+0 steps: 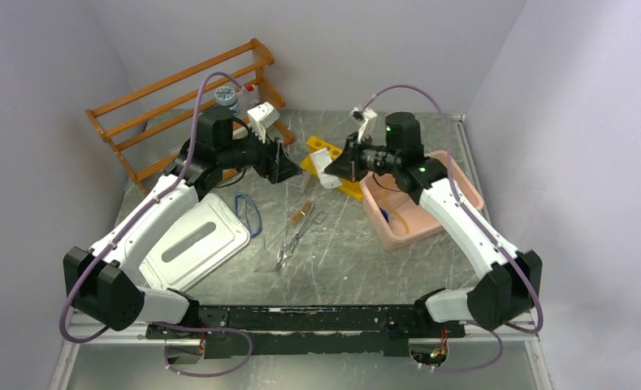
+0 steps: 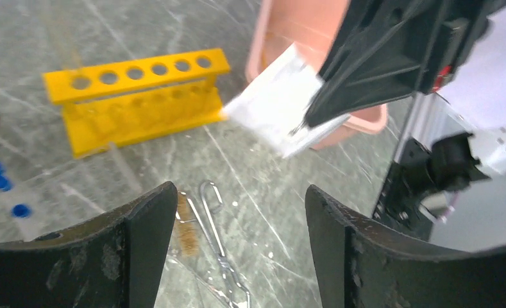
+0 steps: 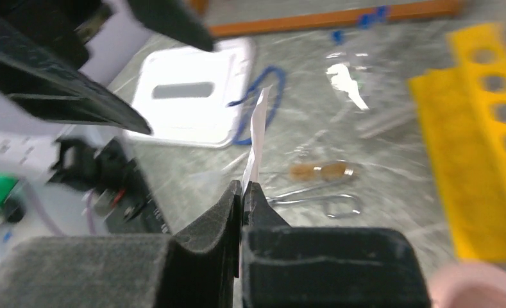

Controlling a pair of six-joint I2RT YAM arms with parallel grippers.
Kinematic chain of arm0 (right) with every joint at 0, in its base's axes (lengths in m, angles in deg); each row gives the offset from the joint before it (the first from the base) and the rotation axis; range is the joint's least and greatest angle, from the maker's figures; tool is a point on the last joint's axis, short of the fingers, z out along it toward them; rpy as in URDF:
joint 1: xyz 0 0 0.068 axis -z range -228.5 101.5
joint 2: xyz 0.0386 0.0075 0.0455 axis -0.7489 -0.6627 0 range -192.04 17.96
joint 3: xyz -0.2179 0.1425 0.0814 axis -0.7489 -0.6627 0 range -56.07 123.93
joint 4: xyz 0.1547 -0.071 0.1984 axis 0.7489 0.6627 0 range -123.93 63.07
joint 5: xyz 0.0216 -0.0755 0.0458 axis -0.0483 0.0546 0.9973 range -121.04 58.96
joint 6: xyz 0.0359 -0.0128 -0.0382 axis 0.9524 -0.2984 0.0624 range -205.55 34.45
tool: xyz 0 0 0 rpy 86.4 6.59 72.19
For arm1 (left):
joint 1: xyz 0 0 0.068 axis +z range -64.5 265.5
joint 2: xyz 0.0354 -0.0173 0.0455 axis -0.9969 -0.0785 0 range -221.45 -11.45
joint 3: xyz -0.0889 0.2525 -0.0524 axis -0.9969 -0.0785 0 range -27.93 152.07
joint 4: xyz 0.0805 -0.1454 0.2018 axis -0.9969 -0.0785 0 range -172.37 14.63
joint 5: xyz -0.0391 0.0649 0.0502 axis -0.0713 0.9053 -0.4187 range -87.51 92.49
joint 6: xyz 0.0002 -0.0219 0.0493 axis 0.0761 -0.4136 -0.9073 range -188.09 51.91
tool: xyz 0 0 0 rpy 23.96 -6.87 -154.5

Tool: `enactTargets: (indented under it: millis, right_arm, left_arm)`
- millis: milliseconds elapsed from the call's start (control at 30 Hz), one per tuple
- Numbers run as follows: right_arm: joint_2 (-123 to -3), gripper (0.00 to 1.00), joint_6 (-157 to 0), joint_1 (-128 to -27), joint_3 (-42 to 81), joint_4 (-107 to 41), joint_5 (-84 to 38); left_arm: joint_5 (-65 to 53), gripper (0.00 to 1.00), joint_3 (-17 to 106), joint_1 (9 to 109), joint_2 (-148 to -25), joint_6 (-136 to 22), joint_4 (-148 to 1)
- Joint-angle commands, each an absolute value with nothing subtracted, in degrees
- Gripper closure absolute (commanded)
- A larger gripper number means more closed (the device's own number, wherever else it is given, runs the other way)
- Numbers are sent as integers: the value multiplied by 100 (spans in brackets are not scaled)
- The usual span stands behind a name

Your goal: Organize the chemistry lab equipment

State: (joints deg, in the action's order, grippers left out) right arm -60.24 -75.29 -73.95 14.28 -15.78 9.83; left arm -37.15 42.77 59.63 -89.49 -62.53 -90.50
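Observation:
My right gripper (image 3: pixel 244 186) is shut on a white flat packet (image 3: pixel 258 131), which stands edge-on between its pads above the table. In the left wrist view that packet (image 2: pixel 272 115) hangs beside the pink bin (image 2: pixel 282 32). My left gripper (image 2: pixel 240 199) is open with nothing between its fingers, just left of the packet (image 1: pixel 326 173). Below it on the table lie the metal tweezers (image 2: pixel 219 247) and a tan brush-like piece (image 2: pixel 186 221). A blue cord loop (image 1: pixel 249 213) lies beside the white lid (image 1: pixel 195 241).
A yellow tube rack (image 1: pixel 321 149) sits under the two grippers. The pink bin (image 1: pixel 455 175) stands at the right and the orange-brown wooden rack (image 1: pixel 183 85) at the back left. Small blue caps (image 2: pixel 0 183) lie left of the yellow rack.

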Motion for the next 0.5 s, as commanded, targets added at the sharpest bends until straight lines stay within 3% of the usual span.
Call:
enactTargets:
  millis: [0, 100, 233, 333, 467]
  right_arm:
    - [-5250, 100, -7027, -7127, 1290, -1643, -1061]
    - [-4854, 100, -6680, -7056, 1195, -1236, -3342]
    - [-4676, 100, -5893, -6960, 1057, -283, -6043]
    - [-4782, 100, -5363, -6718, 849, 215, -6660]
    - [-5104, 100, -4968, -6102, 439, 228, -6327]
  left_arm:
    - [-2262, 23, 4198, 5957, -8725, -5976, -8707]
    - [-1693, 29, 4267, 5957, -8750, -5940, -8898]
    - [-1472, 29, 4019, 5948, -8570, -5752, -8452]
    - [-1602, 29, 3978, 5935, -8622, -5657, -8367]
    - [-1785, 30, 4035, 5905, -8761, -5632, -8433]
